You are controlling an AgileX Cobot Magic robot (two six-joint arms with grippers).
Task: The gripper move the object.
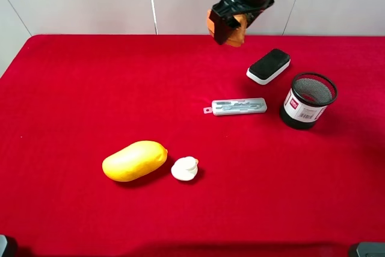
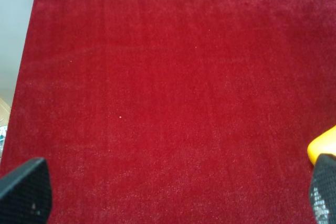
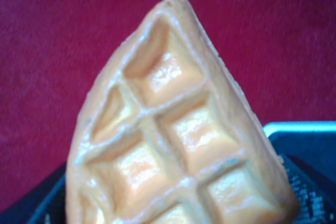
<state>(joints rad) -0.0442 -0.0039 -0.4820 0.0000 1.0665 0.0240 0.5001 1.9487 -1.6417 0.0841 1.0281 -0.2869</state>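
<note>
My right gripper [image 1: 227, 23] hangs high above the far edge of the red table [image 1: 90, 88], shut on the orange waffle slice [image 1: 236, 35]. In the right wrist view the waffle [image 3: 173, 140] fills the frame with its grid face toward the camera, and a dark finger [image 3: 310, 177] shows behind it. My left gripper [image 2: 173, 198] is open and empty over bare red cloth; its black fingertips [image 2: 23, 190] stand wide apart. The left gripper does not show in the exterior high view.
A yellow mango [image 1: 135, 161] lies front left, its tip also in the left wrist view [image 2: 323, 145]. A small white piece [image 1: 184, 168] lies beside it. A grey case [image 1: 239, 107], a black-and-white eraser [image 1: 268, 65] and a black mesh cup [image 1: 308, 100] sit at right.
</note>
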